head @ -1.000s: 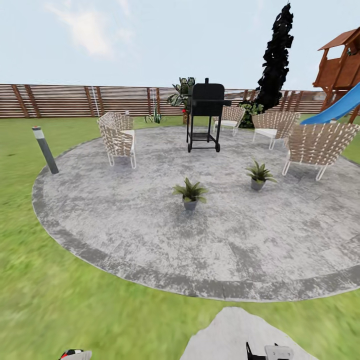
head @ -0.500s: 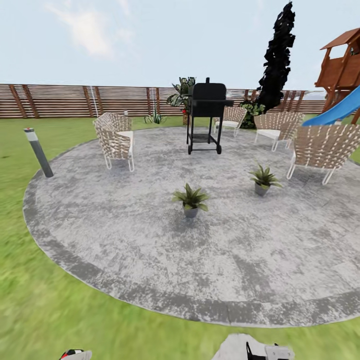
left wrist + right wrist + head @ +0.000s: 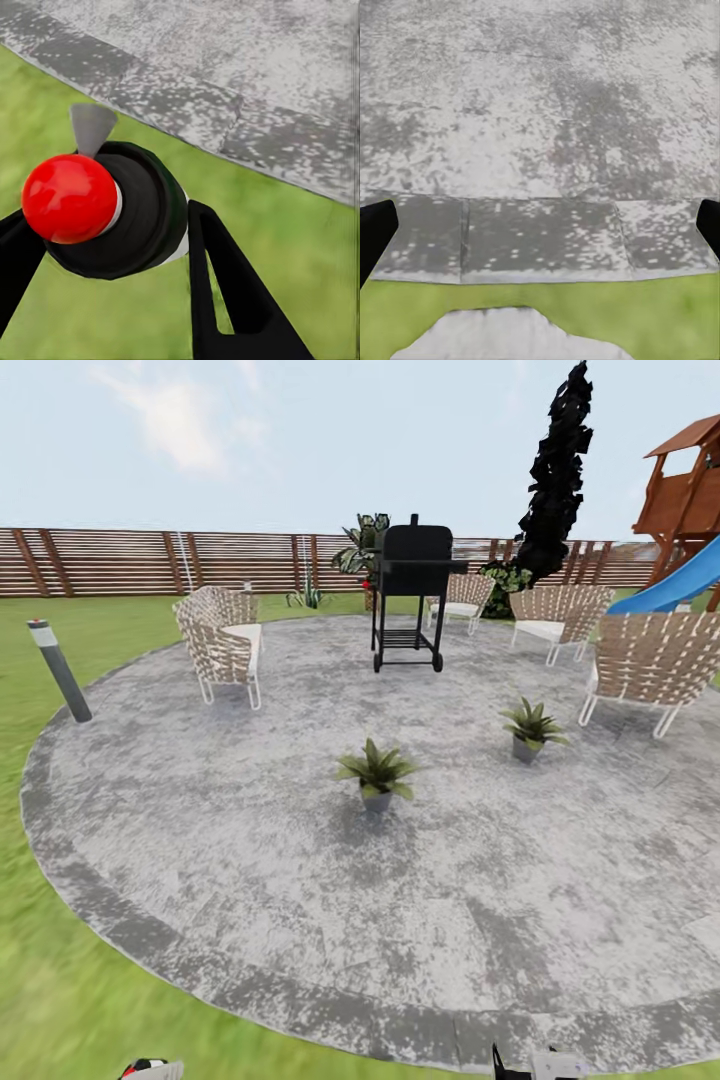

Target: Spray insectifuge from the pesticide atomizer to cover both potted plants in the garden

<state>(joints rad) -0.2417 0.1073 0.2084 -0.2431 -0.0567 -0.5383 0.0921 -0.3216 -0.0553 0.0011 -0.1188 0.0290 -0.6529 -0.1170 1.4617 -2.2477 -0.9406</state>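
Two potted plants stand on the garden's round grey paving: one near the middle, the other further right, both some way ahead of me. The pesticide atomizer, a dark bottle with a red top, sits between the black fingers of my left gripper, which is shut on it. Its red top peeks in at the head view's lower left edge. My right gripper is open, with nothing between its fingers, over the paving's rim. I can make out no insectifuge on the leaves.
A black grill stands at the back of the paving, with woven chairs at the left and right. A grey lamp post rises at the left rim. Lawn surrounds the paving; a stepping stone lies below my right gripper.
The camera has moved forward: the paved circle and both plants look nearer, and the stepping stone has slid out of the head view's lower edge. Both grippers keep their places.
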